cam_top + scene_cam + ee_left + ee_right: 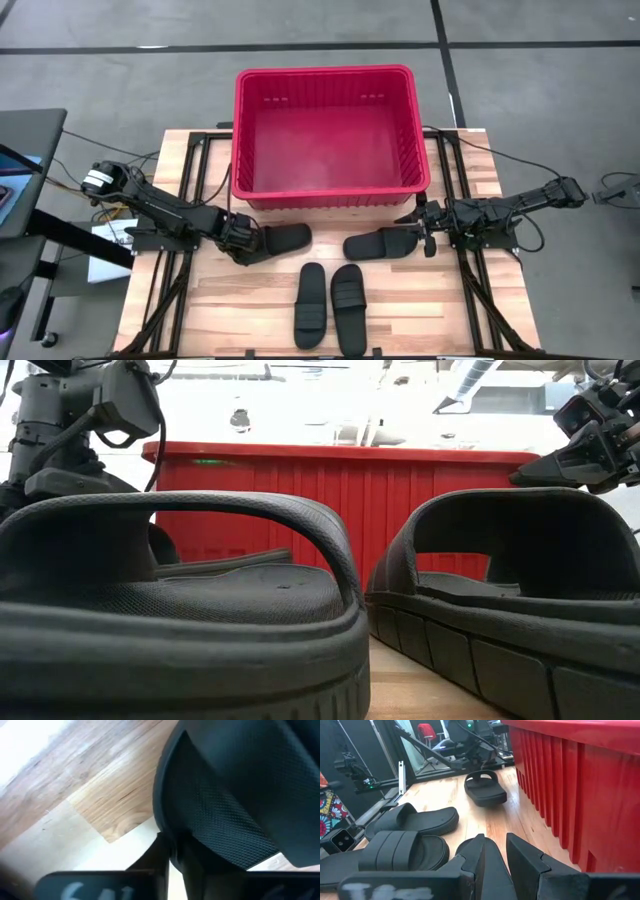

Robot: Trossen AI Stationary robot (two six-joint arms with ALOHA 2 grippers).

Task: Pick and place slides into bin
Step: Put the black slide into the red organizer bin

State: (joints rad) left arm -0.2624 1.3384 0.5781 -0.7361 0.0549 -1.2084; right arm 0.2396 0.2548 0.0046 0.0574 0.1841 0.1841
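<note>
Listing, left to right, what sits on the wooden table (460,300).

Left gripper (243,246): low at the table's left, fingers closed together on the rim of the left slide (283,239), at its end away from the centre. The left wrist view shows textured black sole edge pinched between the fingers, a grip that looks meant for lifting it.

Left slide: flat on the wood, just near of the bin (325,130), not yet raised.

Centre pair of slides (329,303): side by side near the table's near edge, pointing opposite ways, untouched.

Bin: red, lattice-walled, at the far centre, holding no slides; placed between the arms, probably so either can reach it.

Right slide (383,244): flat, mirroring the left one, just near of the bin.

Right gripper (427,228): at that slide's outer end, fingers part-way apart above it, not gripping it.
</note>
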